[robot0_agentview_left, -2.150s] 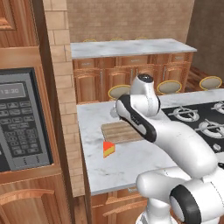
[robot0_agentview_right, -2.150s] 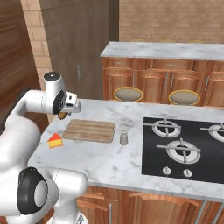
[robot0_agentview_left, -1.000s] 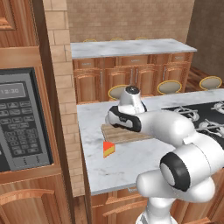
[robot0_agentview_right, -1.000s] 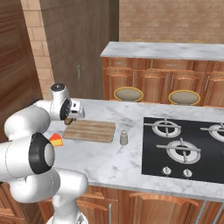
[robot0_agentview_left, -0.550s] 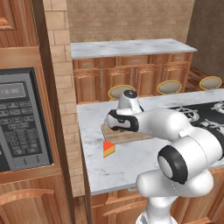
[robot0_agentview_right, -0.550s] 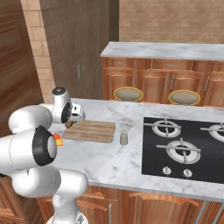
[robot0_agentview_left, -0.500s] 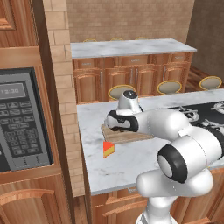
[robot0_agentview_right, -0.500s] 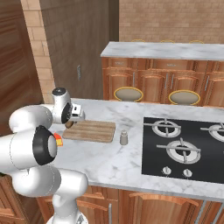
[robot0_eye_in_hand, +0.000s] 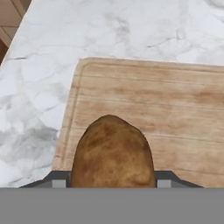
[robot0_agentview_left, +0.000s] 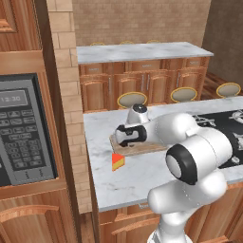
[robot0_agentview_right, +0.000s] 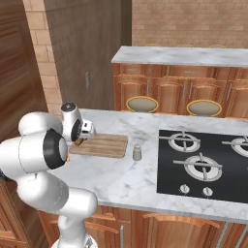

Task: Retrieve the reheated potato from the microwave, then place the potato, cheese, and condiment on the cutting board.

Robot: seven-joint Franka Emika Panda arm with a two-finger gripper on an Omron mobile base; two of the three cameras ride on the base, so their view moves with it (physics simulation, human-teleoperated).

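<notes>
Over the left end of the flat light-wood cutting board (robot0_eye_in_hand: 144, 113) with its grain stripes, the pincer (robot0_eye_in_hand: 113, 183) is clenched on the rough brown oval potato (robot0_eye_in_hand: 113, 153), which sits between the two dark finger tips (robot0_eye_in_hand: 59, 178) in the hand view, above the board's near left corner. From the right base view the pincer (robot0_agentview_right: 79, 141) hangs at that same end of the board (robot0_agentview_right: 102, 145), low above the wood; whether the potato touches the board I cannot tell. On the white marble counter (robot0_agentview_left: 137, 178), the small orange-yellow cheese wedge with a red side (robot0_agentview_left: 117, 161) lies just beside the board's left corner, off the wood. The pale grey-white cylindrical condiment shaker (robot0_agentview_right: 137, 152) stands upright on the counter just beside the board's right end. Far left in the left base view sits the grey-framed built-in microwave (robot0_agentview_left: 21, 130) with its button keypad.
</notes>
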